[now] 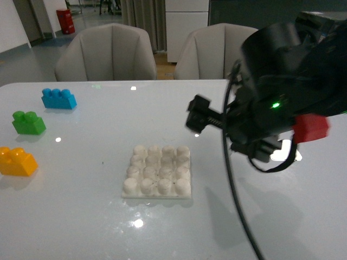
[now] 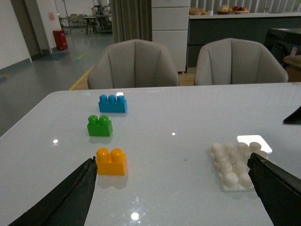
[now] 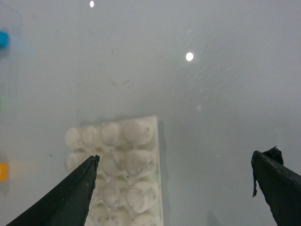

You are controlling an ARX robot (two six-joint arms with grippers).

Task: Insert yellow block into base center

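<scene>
The yellow block lies on the white surface at its near left side, upright with its two studs on top, and nothing touches it. Just behind it, farther away, stands a green brick, and still farther a blue brick; the three are apart from each other. The base lies flat in the middle of the surface, well to the right of the yellow block, and all its studs are free.

The left jaws stand wide open and hold nothing; in the left wrist view the yellow block is seen on the surface ahead of them. The right jaws are also wide open and empty, and they hang above the surface with the base partly below them. The right arm is black and is over the surface to the right of the base. Two grey chairs stand at the far side.
</scene>
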